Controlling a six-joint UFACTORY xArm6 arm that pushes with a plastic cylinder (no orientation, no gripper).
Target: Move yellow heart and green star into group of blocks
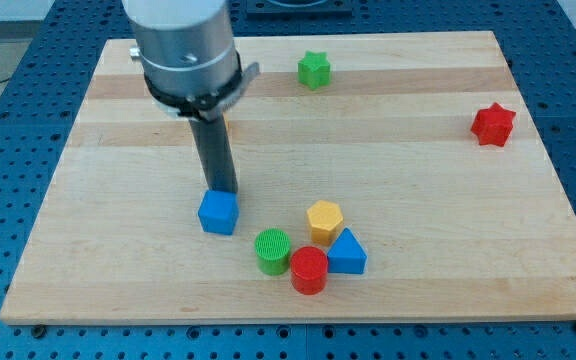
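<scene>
The green star (313,69) lies near the view's top, right of the middle. Only a sliver of the yellow heart shows at the rod's edge; the arm's body and rod hide part of the board at the upper left. A group sits at the bottom middle: a yellow hexagon (324,220), a green cylinder (273,250), a red cylinder (309,270) and a blue triangle (346,253). A blue cube (218,212) sits just left of the group. My tip (222,189) is right behind the blue cube, at its top edge, far from the green star.
A red star (493,124) lies alone near the board's right edge. The wooden board (118,250) ends on all sides at a blue perforated table.
</scene>
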